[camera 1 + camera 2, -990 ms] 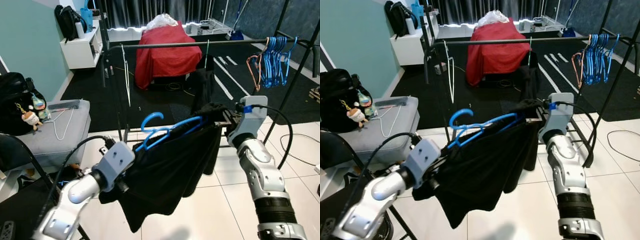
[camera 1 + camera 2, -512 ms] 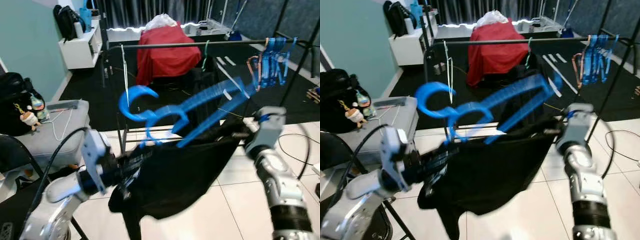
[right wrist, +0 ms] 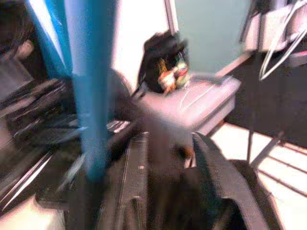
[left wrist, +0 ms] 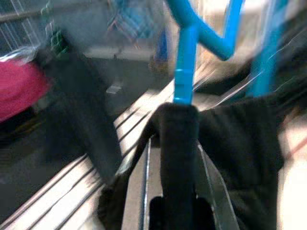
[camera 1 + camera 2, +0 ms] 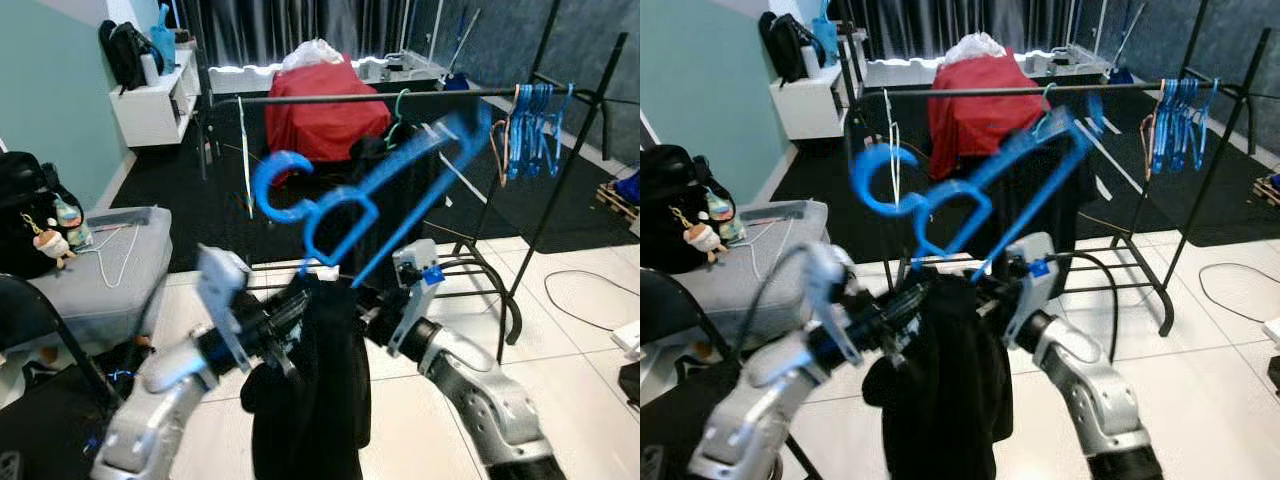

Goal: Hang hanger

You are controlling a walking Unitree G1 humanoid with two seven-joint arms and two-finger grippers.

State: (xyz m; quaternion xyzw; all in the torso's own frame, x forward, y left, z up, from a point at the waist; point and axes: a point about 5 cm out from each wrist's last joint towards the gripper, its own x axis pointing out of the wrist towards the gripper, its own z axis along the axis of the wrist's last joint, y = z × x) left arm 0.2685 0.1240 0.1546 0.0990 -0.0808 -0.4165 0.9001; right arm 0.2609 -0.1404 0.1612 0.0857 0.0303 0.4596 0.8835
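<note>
A blue plastic hanger (image 5: pixel 375 185) stands tilted up in front of me, its hook (image 5: pixel 272 186) to the left and its far end near the black clothes rail (image 5: pixel 330 98). A black garment (image 5: pixel 310 400) droops bunched from the hanger's lower part. My left gripper (image 5: pixel 287 325) is shut on the cloth-covered hanger; the left wrist view shows the blue hanger stem (image 4: pixel 184 72) rising out of the black cloth (image 4: pixel 177 143) between the fingers. My right gripper (image 5: pixel 372 318) sits against the garment's other side, blurred, with a blue hanger bar (image 3: pixel 91 96) beside it.
A bunch of blue hangers (image 5: pixel 530 130) hangs at the rail's right end, and a white hanger (image 5: pixel 243 150) and a dark garment (image 5: pixel 395 170) hang on the rail too. Behind is a red-covered object (image 5: pixel 325 110). A grey bench (image 5: pixel 100 270) with a black bag (image 5: pixel 25 205) stands left.
Both grippers have come close together, so the stretched garment now hangs bunched. The hanger has swung steeper and higher toward the rail. The camera has shifted.
</note>
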